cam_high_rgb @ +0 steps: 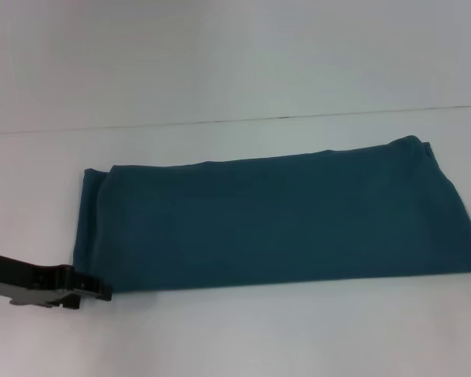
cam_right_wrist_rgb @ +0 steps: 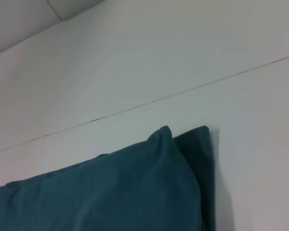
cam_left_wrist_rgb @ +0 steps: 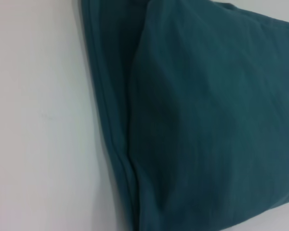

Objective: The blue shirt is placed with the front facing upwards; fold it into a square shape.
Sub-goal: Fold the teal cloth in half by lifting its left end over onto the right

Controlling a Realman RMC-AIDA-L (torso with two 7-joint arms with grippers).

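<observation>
The blue shirt (cam_high_rgb: 275,224) lies on the white table (cam_high_rgb: 243,338), folded into a long band running left to right with only plain teal cloth showing. My left gripper (cam_high_rgb: 94,289) comes in low from the left, its dark tip at the band's near left corner. In the left wrist view the blue shirt (cam_left_wrist_rgb: 207,120) shows its layered folded edge close up. The right wrist view catches one end corner of the blue shirt (cam_right_wrist_rgb: 135,187), with a lower layer sticking out past the top one. My right gripper is out of view.
A thin seam (cam_high_rgb: 282,118) crosses the table behind the shirt. The shirt's right end reaches the edge of the head view. Bare white table surface (cam_high_rgb: 31,196) lies to the left of the band.
</observation>
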